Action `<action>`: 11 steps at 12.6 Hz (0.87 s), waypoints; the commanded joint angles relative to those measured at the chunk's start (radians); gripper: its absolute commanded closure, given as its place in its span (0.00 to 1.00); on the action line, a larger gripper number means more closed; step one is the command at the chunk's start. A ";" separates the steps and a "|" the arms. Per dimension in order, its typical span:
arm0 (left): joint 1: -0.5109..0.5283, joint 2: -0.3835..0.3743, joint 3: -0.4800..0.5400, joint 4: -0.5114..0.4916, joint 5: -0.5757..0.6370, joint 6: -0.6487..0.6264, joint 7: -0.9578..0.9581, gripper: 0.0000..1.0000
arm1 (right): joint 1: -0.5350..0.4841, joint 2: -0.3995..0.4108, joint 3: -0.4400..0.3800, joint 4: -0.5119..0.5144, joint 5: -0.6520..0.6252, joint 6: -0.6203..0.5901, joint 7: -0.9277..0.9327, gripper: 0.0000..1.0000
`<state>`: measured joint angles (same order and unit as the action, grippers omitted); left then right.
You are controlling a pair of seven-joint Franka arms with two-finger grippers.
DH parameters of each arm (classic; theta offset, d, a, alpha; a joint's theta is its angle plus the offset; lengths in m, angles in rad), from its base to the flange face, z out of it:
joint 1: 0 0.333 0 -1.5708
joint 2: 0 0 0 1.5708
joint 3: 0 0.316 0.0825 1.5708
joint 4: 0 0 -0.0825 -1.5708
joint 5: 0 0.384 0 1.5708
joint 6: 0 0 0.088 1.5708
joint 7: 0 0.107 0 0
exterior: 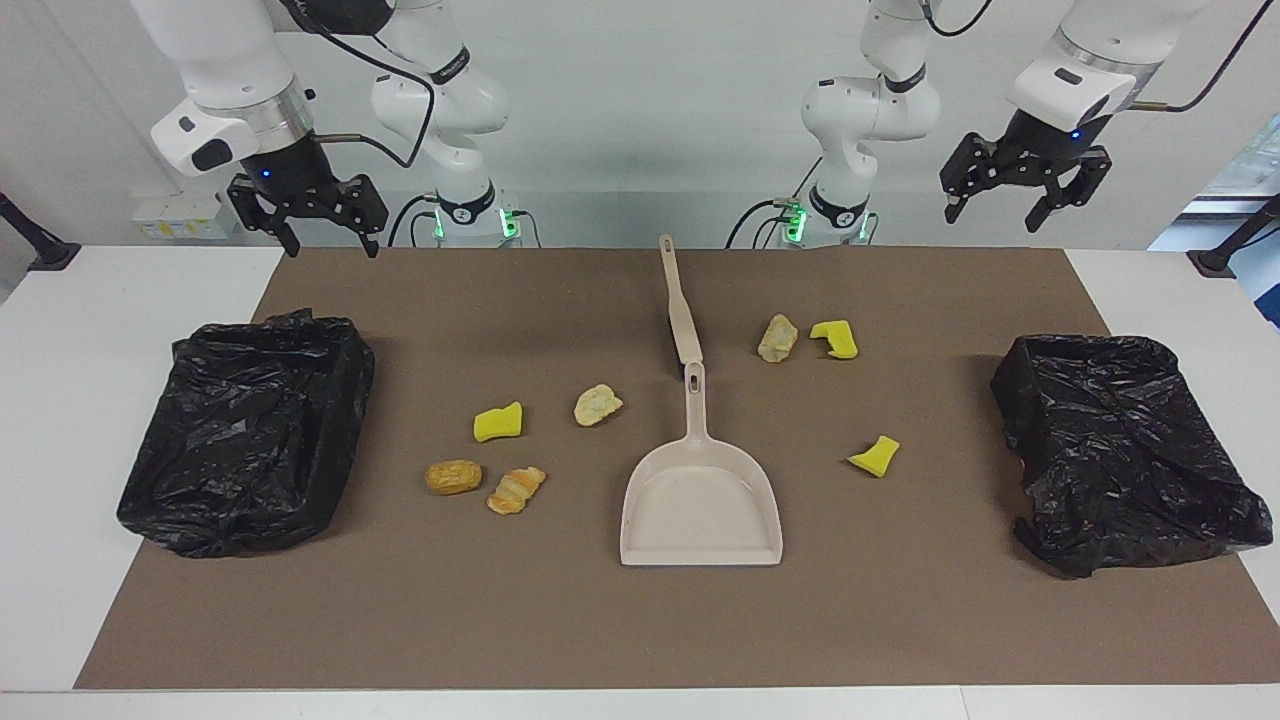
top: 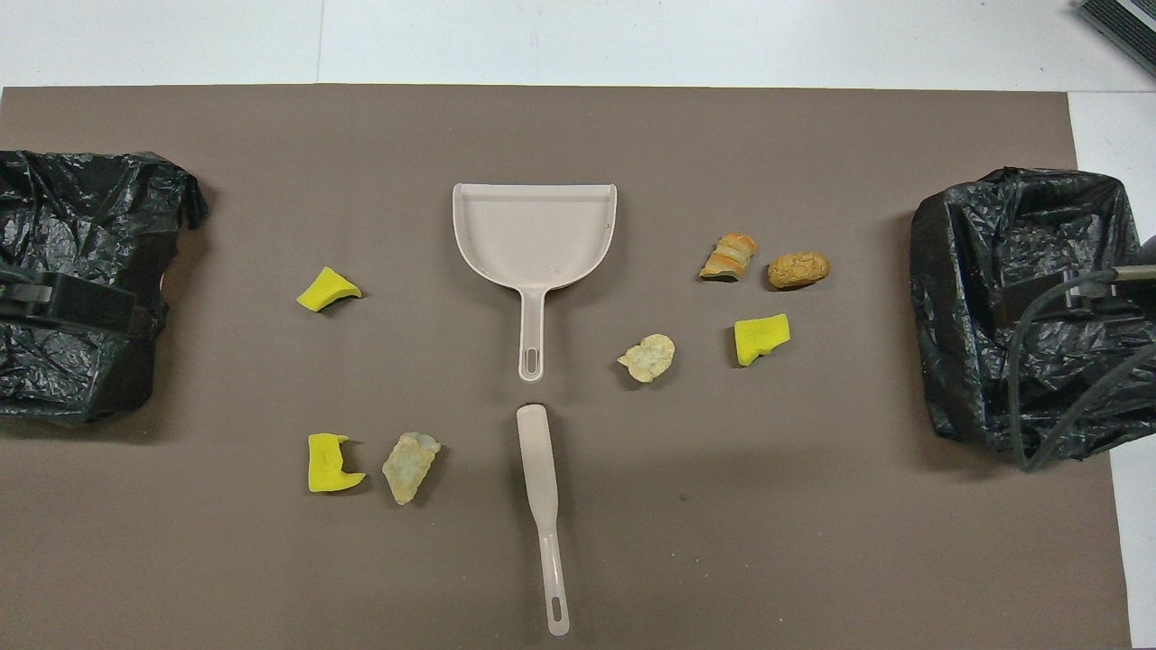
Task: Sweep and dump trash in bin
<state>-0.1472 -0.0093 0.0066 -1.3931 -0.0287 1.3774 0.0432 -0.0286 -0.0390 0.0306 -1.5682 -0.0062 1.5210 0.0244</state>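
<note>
**Trash scattered, tools untouched, both arms waiting**

White walls are backing a white table, where a brown rectangular mat (exterior: 640,620) is lying. At the facing view's centre, a beige plastic dustpan (exterior: 700,505) is lying flat, handle toward the robots, and a beige plastic scraper (exterior: 680,300) is lying in line with it, probably so each arm can take one tool. Seven pieces of trash are sitting on the mat: three yellow sponge chunks (exterior: 498,423) and four tan bread pieces (exterior: 453,476), flanking the dustpan. Two black-bagged bins (exterior: 245,435) are standing at the mat's ends for dumping. The left gripper (exterior: 1026,190), upper right, and the right gripper (exterior: 307,212), upper left, are hanging wide and empty. From overhead, the grippers are overlapping the bins, mostly cut off.
</note>
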 commanded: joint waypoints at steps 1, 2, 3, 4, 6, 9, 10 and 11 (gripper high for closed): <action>0.014 0.006 0.000 0.020 0.022 -0.011 0.012 0.00 | -0.004 -0.007 0.005 -0.007 0.015 -0.001 0.014 0.00; 0.014 0.003 0.001 0.016 0.021 -0.012 0.012 0.00 | -0.004 -0.007 0.005 -0.007 0.015 -0.001 0.014 0.00; 0.014 0.002 0.001 0.014 0.021 -0.012 0.012 0.00 | -0.004 -0.007 0.005 -0.007 0.015 -0.001 0.012 0.00; 0.014 0.002 0.001 0.014 0.021 -0.015 0.011 0.00 | -0.004 -0.007 0.005 -0.006 0.015 -0.001 0.012 0.00; 0.014 0.002 0.001 0.013 0.021 -0.018 0.007 0.00 | -0.004 -0.007 0.005 -0.007 0.015 -0.001 0.012 0.00; 0.012 0.000 0.001 0.014 0.019 -0.020 0.007 0.00 | -0.004 -0.006 0.005 -0.007 0.014 0.001 0.012 0.00; 0.012 0.000 0.001 0.013 0.018 -0.021 0.009 0.00 | -0.004 -0.004 0.006 -0.007 0.012 0.004 0.012 0.00; 0.012 0.000 0.001 0.014 0.018 -0.020 0.007 0.00 | -0.002 -0.002 0.005 -0.007 0.012 0.002 0.011 0.00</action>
<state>-0.1419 -0.0094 0.0131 -1.3931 -0.0212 1.3768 0.0431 -0.0283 -0.0390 0.0309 -1.5688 -0.0062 1.5210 0.0244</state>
